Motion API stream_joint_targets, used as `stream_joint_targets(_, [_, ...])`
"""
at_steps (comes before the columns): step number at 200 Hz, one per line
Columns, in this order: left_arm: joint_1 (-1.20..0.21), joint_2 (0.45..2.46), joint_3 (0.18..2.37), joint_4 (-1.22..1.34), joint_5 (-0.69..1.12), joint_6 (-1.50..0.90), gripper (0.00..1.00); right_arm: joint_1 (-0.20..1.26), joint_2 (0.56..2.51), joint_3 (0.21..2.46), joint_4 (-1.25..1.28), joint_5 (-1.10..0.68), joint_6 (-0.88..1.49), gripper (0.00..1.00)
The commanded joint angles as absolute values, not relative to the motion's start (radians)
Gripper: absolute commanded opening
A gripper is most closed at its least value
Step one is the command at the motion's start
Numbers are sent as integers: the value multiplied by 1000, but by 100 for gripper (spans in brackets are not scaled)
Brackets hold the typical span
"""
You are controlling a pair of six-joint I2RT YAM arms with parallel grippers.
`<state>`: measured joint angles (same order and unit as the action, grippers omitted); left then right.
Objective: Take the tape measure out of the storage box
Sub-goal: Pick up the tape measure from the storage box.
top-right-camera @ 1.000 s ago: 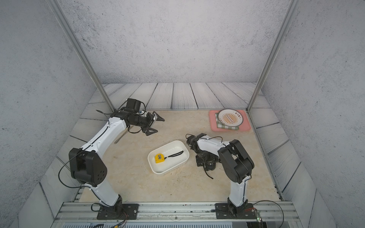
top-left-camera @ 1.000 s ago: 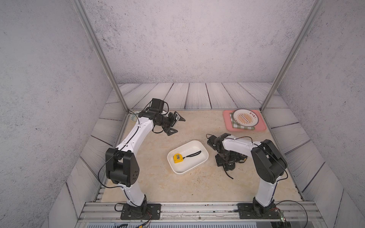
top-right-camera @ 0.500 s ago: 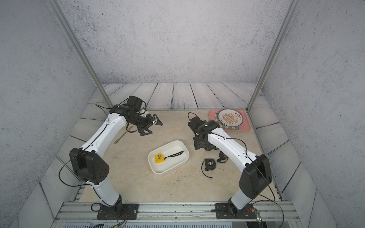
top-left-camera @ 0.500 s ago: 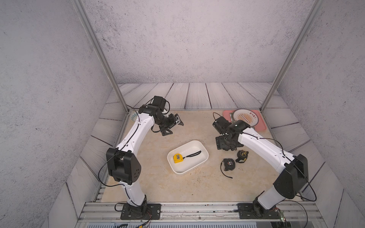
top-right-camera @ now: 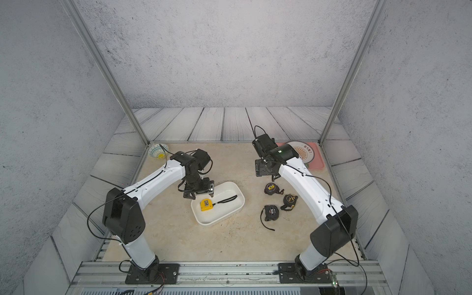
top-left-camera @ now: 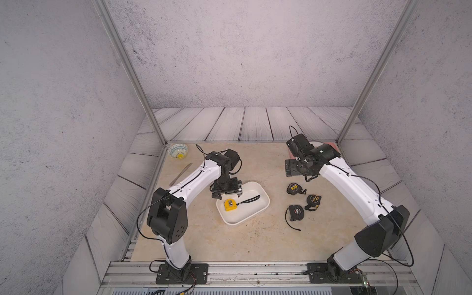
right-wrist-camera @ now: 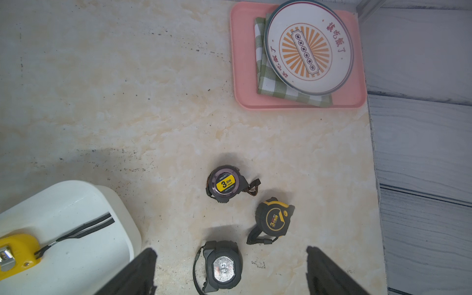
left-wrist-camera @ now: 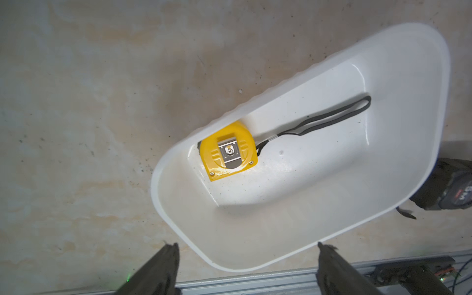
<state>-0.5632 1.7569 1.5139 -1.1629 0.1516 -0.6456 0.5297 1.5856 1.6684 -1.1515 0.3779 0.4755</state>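
Since a second ago left arm (top-left-camera: 194, 178) swung in from the back-left. Its left gripper (top-left-camera: 227, 196) now hovers over the rim of the storage box (top-left-camera: 249, 213) at the end nearer that arm, claw wide, nothing in it. Right arm (top-left-camera: 352, 189) lifted off the black tapes and reached toward the back right. Its right gripper (right-wrist-camera: 229, 254) hangs high, claw wide, empty.

Marble-look table (top-left-camera: 229, 242), box mid-table, skewed. Pink tray (right-wrist-camera: 242, 63) in back-right corner holds a green check cloth (right-wrist-camera: 265, 85) with a printed plate (right-wrist-camera: 309, 46) on top.

Yellow tape measure (left-wrist-camera: 228, 152) lies clip-side up inside the box, black strap trailing toward the far end.

Three black tapes are on the table right of the box: 3.0m round tape (right-wrist-camera: 224, 186), yellow-trimmed tape (right-wrist-camera: 274, 219), worn-label tape (right-wrist-camera: 223, 268).

Blue-patterned bowl (top-left-camera: 178, 151) in back-left corner, table knife (top-left-camera: 180, 174) near it.
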Motion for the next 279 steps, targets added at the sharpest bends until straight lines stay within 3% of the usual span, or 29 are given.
stream_joint_targets(1, [-594,1725,1472,-1110,51,-720,88,524,1572,1628,-1172,343,444,93])
stream_joint_targets(78, [-678,1859,1478,-950,62,-868,87,518,1503,1542,-1162,308,403,93])
stream_joint_targets(279, [-690,1832,1344,-890,-56,-1172,86,491,1438,1447,-1145,279,368,94])
